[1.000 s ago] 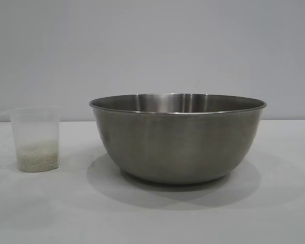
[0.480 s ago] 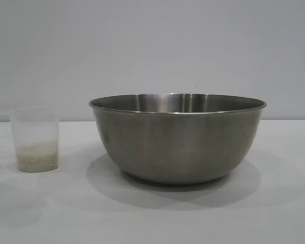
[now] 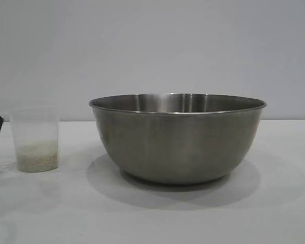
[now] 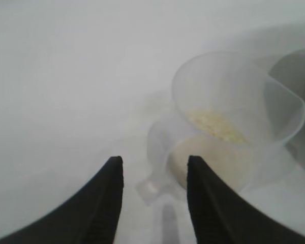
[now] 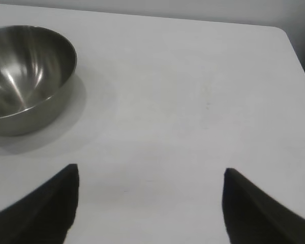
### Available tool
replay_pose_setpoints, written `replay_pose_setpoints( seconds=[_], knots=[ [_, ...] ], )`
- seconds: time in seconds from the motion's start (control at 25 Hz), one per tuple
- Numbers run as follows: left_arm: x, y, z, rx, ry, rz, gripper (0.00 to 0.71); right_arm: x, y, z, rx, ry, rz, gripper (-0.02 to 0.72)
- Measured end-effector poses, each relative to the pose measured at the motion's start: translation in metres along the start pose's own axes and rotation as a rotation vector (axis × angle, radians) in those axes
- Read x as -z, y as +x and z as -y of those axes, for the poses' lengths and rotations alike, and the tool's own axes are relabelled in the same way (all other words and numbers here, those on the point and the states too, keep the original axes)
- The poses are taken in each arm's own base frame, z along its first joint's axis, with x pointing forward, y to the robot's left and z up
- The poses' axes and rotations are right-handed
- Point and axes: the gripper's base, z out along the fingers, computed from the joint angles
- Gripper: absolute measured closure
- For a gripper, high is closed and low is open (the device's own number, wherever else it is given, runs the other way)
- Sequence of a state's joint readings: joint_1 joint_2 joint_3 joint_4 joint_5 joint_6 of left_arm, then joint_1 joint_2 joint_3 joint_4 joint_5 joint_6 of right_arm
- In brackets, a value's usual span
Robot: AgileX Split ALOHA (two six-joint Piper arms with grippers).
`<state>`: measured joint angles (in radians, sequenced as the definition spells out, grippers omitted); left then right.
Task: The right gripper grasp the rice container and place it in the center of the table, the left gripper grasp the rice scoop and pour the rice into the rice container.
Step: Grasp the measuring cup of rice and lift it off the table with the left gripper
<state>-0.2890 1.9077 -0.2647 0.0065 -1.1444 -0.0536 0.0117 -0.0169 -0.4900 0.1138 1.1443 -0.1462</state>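
White desk [image 3: 274, 218] and a plain grey wall are all that sit around the things. The rice container [image 3: 178, 137], a big steel bowl, stands in the middle of the desk. It looks hard, smooth and a bit slippery, so its thin rim is likely the best place to grab. The rice scoop [image 3: 36, 138] stands well apart from it, near the left edge, with a little rice [image 3: 37, 155] at the bottom. The cup looks light and thin, so it may tip or squash if squeezed hard. Its side handle [image 4: 151, 185] looks like the safest spot to hold.

The left gripper [image 4: 152, 203] has its jaws apart, with the handle just in front of the gap. The right gripper [image 5: 150, 203] hangs over bare desk, away from the bowl, jaws wide apart.

Half a second ago no claw showed beside the cup; now a black tip pokes in at the left edge and hides the handle there.
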Motion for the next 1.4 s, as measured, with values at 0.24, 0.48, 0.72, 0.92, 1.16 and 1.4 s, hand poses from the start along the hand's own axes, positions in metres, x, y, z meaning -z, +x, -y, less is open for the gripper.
replay_pose_setpoints(
  seconds=[0.24, 0.48, 0.72, 0.92, 1.16, 1.4],
  knots=[
    [-0.016, -0.003, -0.001, -0.001, -0.014, 0.018, 0.420, 0.000, 0.000, 0.000, 0.000, 0.000, 0.000, 0.172],
    [-0.035, -0.009, -0.001, -0.020, -0.012, 0.052, 0.471, 0.000, 0.000, 0.000, 0.000, 0.000, 0.000, 0.172],
    [-0.053, -0.010, -0.001, -0.035, -0.010, 0.068, 0.710, 0.000, 0.000, 0.000, 0.000, 0.000, 0.000, 0.172],
    [-0.061, -0.012, 0.001, -0.049, 0.006, 0.079, 0.710, 0.000, 0.000, 0.000, 0.000, 0.000, 0.000, 0.172],
    [-0.055, -0.029, 0.004, -0.137, 0.035, 0.133, 0.710, 0.000, 0.000, 0.000, 0.000, 0.000, 0.000, 0.172],
    [-0.048, -0.070, 0.012, -0.276, 0.069, 0.287, 0.710, 0.000, 0.000, 0.000, 0.000, 0.000, 0.000, 0.172]
  ],
)
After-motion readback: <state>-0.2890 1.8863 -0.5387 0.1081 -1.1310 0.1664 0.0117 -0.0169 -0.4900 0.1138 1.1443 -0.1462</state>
